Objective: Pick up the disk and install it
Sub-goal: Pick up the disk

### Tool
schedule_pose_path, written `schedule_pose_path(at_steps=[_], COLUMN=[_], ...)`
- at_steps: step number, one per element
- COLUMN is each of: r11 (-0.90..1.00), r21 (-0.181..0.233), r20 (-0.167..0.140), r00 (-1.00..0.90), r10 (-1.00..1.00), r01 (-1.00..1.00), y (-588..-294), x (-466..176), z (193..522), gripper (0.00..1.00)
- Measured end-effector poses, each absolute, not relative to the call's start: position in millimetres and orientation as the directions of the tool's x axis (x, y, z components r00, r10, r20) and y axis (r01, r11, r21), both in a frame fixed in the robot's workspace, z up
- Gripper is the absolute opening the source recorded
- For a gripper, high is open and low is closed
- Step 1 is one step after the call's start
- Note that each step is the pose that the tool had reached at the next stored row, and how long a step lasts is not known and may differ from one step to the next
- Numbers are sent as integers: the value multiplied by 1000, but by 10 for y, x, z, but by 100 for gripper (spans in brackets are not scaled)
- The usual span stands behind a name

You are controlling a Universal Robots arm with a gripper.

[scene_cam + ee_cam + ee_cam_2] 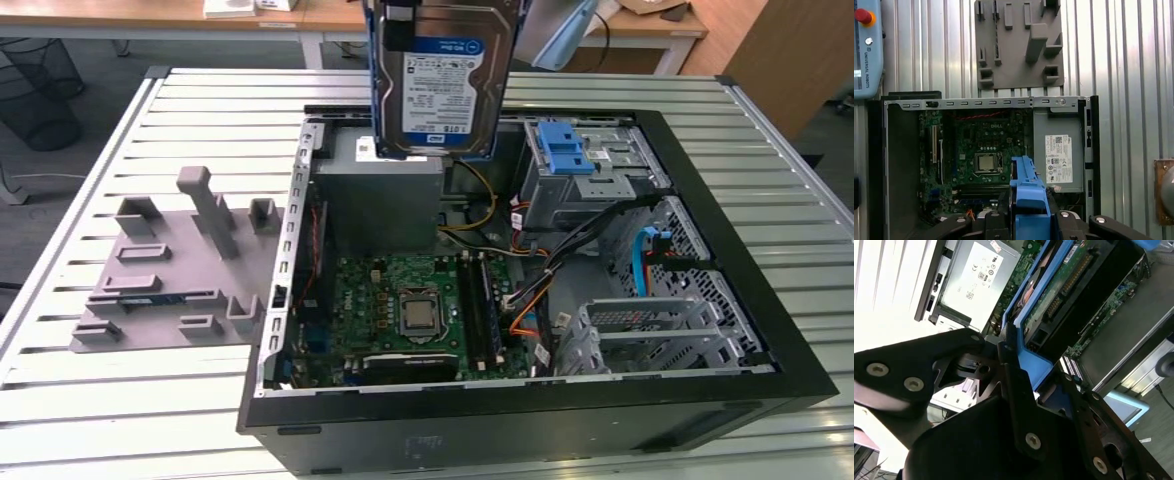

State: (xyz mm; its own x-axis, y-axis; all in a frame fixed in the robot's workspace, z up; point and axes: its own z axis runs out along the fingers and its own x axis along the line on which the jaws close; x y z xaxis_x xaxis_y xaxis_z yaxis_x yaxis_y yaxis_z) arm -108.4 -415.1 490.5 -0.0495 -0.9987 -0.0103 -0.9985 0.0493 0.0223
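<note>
The disk (441, 80) is gripped by its blue frame (1026, 190) and hangs straight below the gripper (1026, 365) (jaws clenched on the frame), long axis vertical. Beneath it the open computer case (534, 410) is laid, its power supply (1064, 160) nearly underneath, the drive cage (587, 165) off sideways.

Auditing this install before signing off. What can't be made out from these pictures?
The disk: upper end cut off by the exterior view's top edge.
Power-supply box: partly hidden behind the disk, exterior view.
Disk's label: turned edge-on to the first wrist view, in the gripper.
</note>
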Motion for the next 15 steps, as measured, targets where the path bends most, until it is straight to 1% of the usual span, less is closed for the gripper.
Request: schedule_pose_path(at_steps=[15], r11=[49], r21=[22], r20=[-10], r00=[-50], r10=[-999], r01=[-999], y=[-4152], x=[-864], z=[4893], gripper=[36])
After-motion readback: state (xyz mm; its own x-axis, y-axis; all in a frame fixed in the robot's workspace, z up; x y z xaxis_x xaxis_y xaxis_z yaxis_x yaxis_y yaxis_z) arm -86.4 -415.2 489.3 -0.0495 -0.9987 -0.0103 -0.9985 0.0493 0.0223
